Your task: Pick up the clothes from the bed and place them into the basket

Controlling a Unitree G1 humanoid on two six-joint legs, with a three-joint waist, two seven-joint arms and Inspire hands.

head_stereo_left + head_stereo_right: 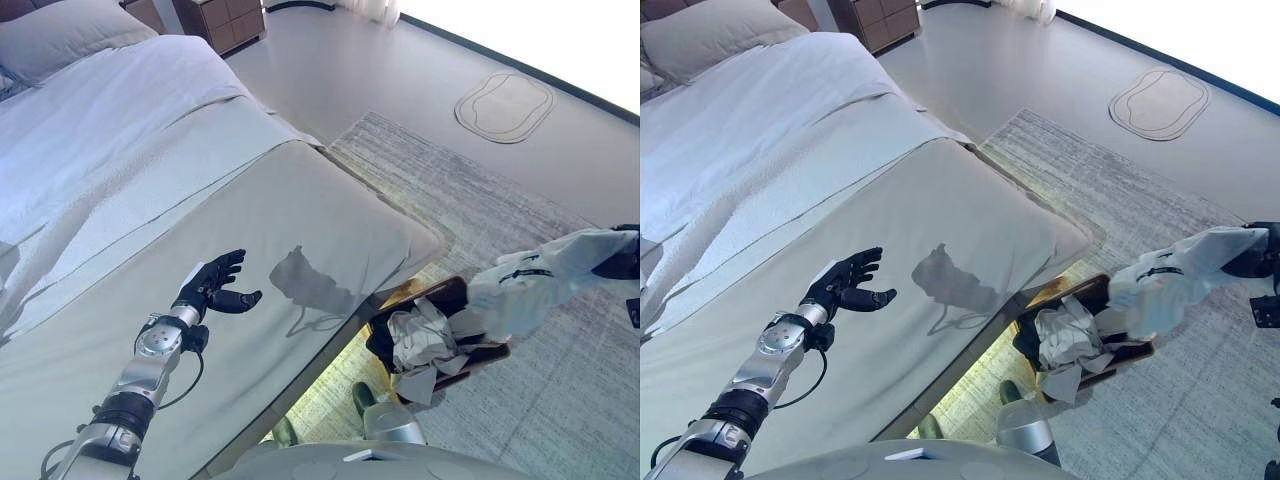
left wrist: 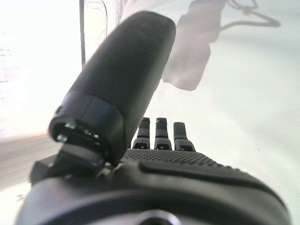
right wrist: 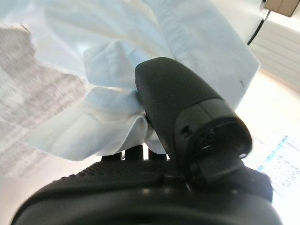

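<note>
My right hand [image 1: 622, 262] is at the far right, over the rug, shut on a pale blue-white garment [image 1: 535, 275] that hangs down toward the basket. In the right wrist view the thumb [image 3: 173, 103] pinches that cloth [image 3: 108, 93] against the fingers. The dark basket [image 1: 440, 295] stands on the floor beside the bed's foot corner, with crumpled white clothes [image 1: 422, 338] inside. My left hand [image 1: 213, 283] hovers open over the grey bedcover [image 1: 300, 210], holding nothing. No clothes show on the bed.
A white sheet and pillow [image 1: 70, 35] lie at the head of the bed. A grey patterned rug [image 1: 520, 200] covers the floor around the basket. A wooden nightstand [image 1: 220, 20] stands at the back. A flat oval mat [image 1: 505, 103] lies on the far floor.
</note>
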